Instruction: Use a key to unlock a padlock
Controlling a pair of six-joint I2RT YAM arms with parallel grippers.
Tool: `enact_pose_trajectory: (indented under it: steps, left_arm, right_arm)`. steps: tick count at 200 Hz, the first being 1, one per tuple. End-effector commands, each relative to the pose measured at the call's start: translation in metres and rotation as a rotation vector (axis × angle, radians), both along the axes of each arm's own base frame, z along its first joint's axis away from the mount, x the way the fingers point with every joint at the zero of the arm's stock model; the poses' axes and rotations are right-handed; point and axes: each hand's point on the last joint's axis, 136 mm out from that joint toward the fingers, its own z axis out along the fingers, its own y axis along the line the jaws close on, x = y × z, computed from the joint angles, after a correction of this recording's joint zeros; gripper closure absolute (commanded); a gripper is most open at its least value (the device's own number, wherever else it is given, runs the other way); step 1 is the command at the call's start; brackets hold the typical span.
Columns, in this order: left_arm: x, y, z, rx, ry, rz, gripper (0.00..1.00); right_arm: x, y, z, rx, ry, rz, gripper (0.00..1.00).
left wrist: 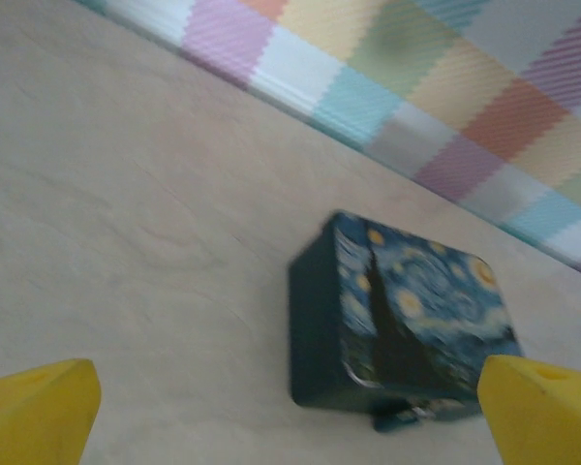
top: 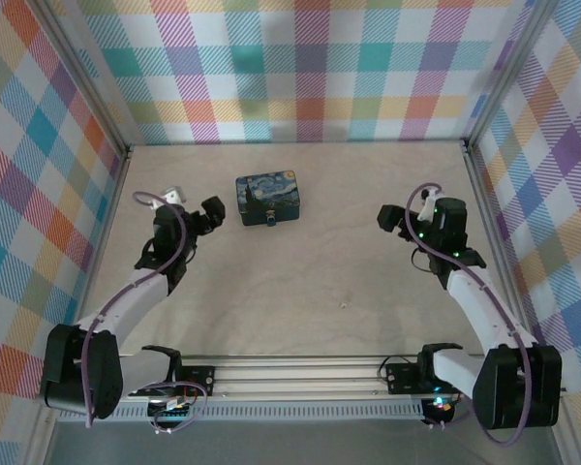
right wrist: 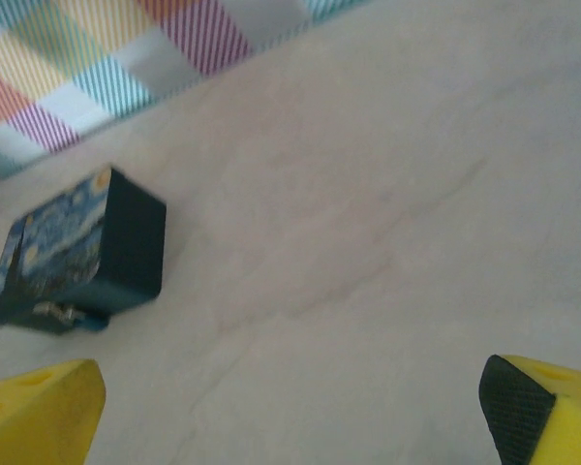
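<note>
The left gripper (top: 211, 211) stands released, jaws wide and empty, just left of the painted tin (top: 268, 199). The padlock (top: 271, 222) sits against the tin's near edge, above the tabletop (top: 300, 281); it hangs from the tin's latch. The right gripper (top: 388, 219) is likewise released and empty, well apart to the right. Hazard: the padlock is tiny beside the tin, so a jaw closing off-centre would likely shove it aside or catch the tin instead. A speck (top: 344, 305) nearer the bases may be the key, but it is too small to confirm. The padlock shows a blue body with a silver glint, blurred in both wrist views.
</note>
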Motion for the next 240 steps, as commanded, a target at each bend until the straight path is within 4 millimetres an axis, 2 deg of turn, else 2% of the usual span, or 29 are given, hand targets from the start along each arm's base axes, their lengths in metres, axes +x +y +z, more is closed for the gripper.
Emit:
enact_pose_trajectory:
  steps: [1, 43, 85, 128, 155, 240]
  left_arm:
    - [-0.018, -0.035, -0.003, -0.156, 0.043, -0.064, 0.00]
    - [-0.037, -0.091, -0.006, -0.218, 0.073, -0.178, 0.00]
    - [-0.043, -0.122, 0.000, -0.244, 0.069, -0.249, 0.00]
    - [-0.044, -0.129, -0.006, -0.240, 0.084, -0.267, 0.00]
    - [-0.045, -0.130, -0.007, -0.236, 0.088, -0.272, 0.00]
    - [-0.049, -0.127, -0.006, -0.227, 0.087, -0.267, 0.00]
  right_arm:
    - [-0.037, 0.026, -0.023, 0.065, 0.194, 0.054, 0.03]
    - [-0.084, 0.064, -0.062, 0.069, 0.366, 0.134, 0.13]
    - [-0.115, 0.086, -0.093, 0.062, 0.470, 0.171, 0.23]
    - [-0.136, 0.103, -0.117, 0.038, 0.556, 0.217, 0.32]
    - [-0.144, 0.107, -0.129, 0.014, 0.587, 0.221, 0.37]
    - [-0.152, 0.114, -0.148, -0.039, 0.646, 0.231, 0.52]
